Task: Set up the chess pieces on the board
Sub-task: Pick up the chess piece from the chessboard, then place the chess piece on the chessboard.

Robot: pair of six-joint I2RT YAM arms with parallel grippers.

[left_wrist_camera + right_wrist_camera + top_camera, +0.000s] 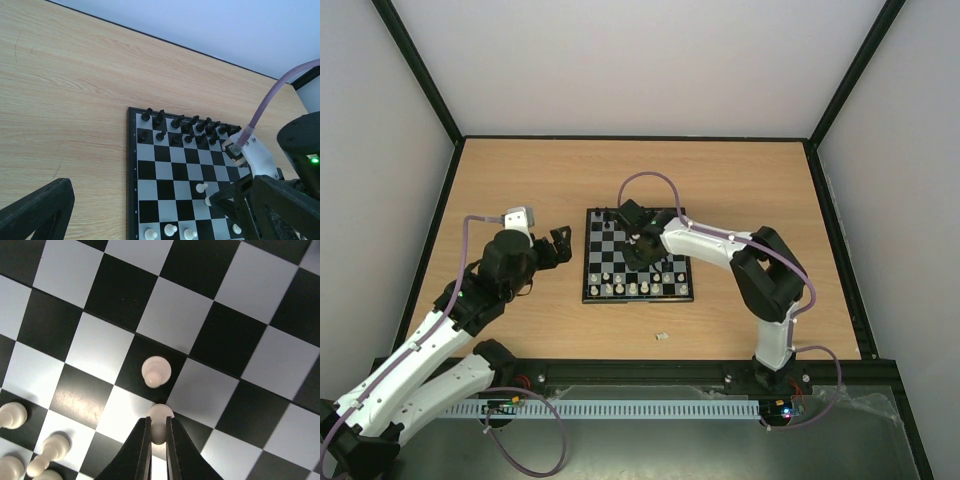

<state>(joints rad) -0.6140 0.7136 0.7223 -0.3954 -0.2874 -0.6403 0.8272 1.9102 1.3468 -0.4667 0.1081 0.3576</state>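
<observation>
Wooden surface [520, 180] lying inside white-walled booth. Left fingers [35, 210] hanging spread wide, holding nothing, left of board [605, 250]. Black pieces [182, 129] filling board's two far rows. Step judged: placing white pawns. Right fingers [143, 447] pinching white pawn [159, 414] between tips over mid-board, second pawn [156, 371] standing just beyond tips. Next move calling for carrying pawn to free square in board's near pawn row, then gentle upright release.

**A robot test cell in a lab**

Plain white panels [650, 60] held in black frame struts [419, 70] wall in a bare wood-grain table [520, 170]. Two white-and-black arms [430, 350] are bolted to a black rail [640, 375] at its near edge, beside a slotted cable duct [620, 409] and looping purple cables [272, 92].
</observation>
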